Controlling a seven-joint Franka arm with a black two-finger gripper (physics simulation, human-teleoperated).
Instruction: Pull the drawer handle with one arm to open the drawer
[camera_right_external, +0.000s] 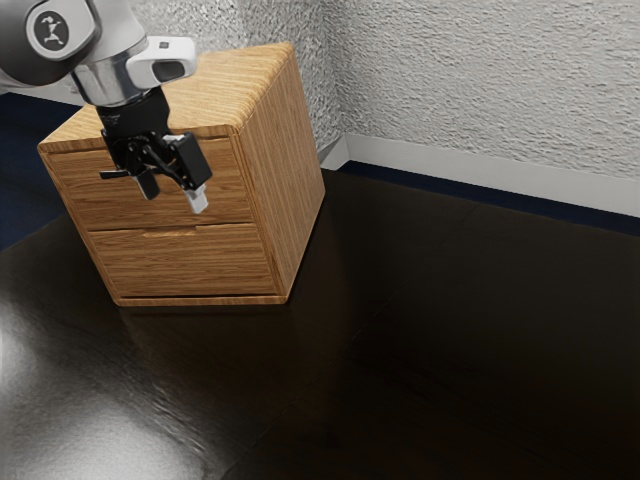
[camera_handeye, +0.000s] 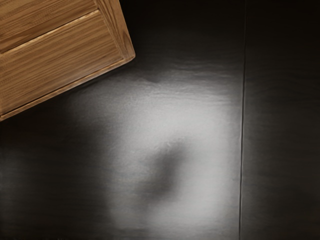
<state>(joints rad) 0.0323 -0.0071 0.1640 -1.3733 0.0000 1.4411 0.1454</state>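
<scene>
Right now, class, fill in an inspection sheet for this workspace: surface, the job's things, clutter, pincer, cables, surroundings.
Surface: dark glossy table with a pale glare on it.
Job's things: wooden cabinet; upper drawer and lower drawer both look shut; slim handle on the lower drawer.
Clutter: nothing seen.
Grippers: pincer open, in front of the upper drawer, holding nothing.
Cables: nothing seen.
Surroundings: rough grey wall with a pale skirting.

Dim room, glossy dark table (camera_handeye: 280, 150) with a pale glare patch, soft shadow inside it, cabinet (camera_right_external: 275, 170) evenly lit
</scene>
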